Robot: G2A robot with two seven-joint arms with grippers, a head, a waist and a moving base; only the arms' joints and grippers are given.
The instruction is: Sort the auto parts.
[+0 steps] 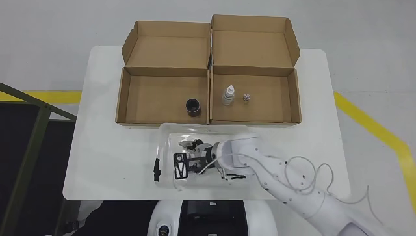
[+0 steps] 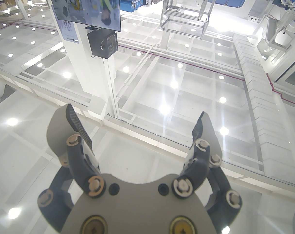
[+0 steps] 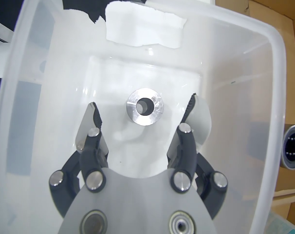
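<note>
1. Key relation: the right gripper (image 3: 142, 101) is down inside the translucent plastic bin (image 3: 276, 40), fingers (image 3: 95, 115) apart and gripping nothing. The silver metal ring (image 3: 145, 109) with a round bore lies on the bin floor just ahead of the tips. It is centred in the gap with one finger either side, not touching.
2. Ring axis: the bore looks upright, facing the wrist camera, flat face up. I'd judge a short straight drop, then close on the outer wall; no wrist rotation needed.
3. Nearer arm: the right, by far. The left gripper (image 2: 136, 122) is aimed up at the ceiling, fingers spread, holding nothing.
4. Surroundings, left to right on the white tabletop (image 1: 104, 158):
   - Torn black tape (image 1: 156, 169) is stuck on the bin's left end.
   - The left brown cardboard box (image 1: 121, 99) has its lid open, with a black cylindrical bearing (image 1: 192, 106) near its front right corner.
   - The right brown cardboard box (image 1: 296, 99) touches the first. It holds a small white bottle-shaped part (image 1: 228, 94) with a tiny round part (image 1: 246, 96) just beside it.
5. In the way: the bin walls close round the gripper. Both boxes sit just behind the bin, so the lift must clear the bin rim and then a box's front wall. Can't tell which box takes the ring.
</note>
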